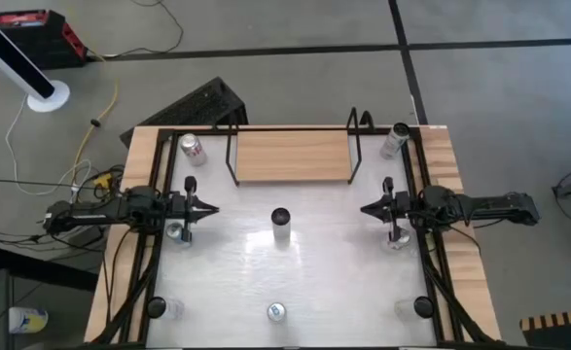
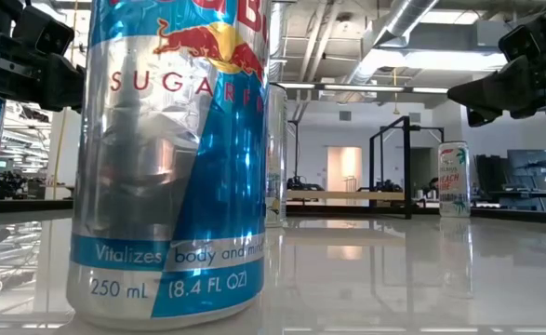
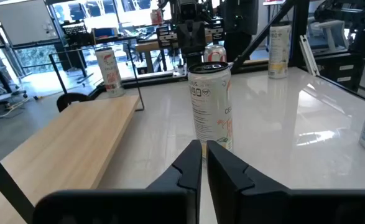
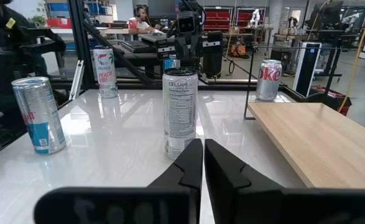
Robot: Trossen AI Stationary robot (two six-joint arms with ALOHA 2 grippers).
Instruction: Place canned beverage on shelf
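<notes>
1. High view: a white can (image 1: 281,225) stands upright at the middle of the table (image 1: 334,282), near the empty shelf (image 1: 292,156).
2. Left wrist view: the left pincer (image 3: 204,152) is pressed together, pointing at the can (image 3: 211,106).
3. Right wrist view: the right pincer (image 4: 203,151) is pressed together too.

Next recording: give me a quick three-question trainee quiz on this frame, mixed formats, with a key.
1. True or false: a can already stands on the shelf.
2. The Celsius can at mid-table stands: A) between the two grippers, B) on the shelf, C) in the right gripper.
3. Fill in: the left gripper has its fingers ____.

Key: 1 false, the board is bare. 2 A, with both grippers pointing at it from either side. 3 shut, and holding nothing.
</notes>
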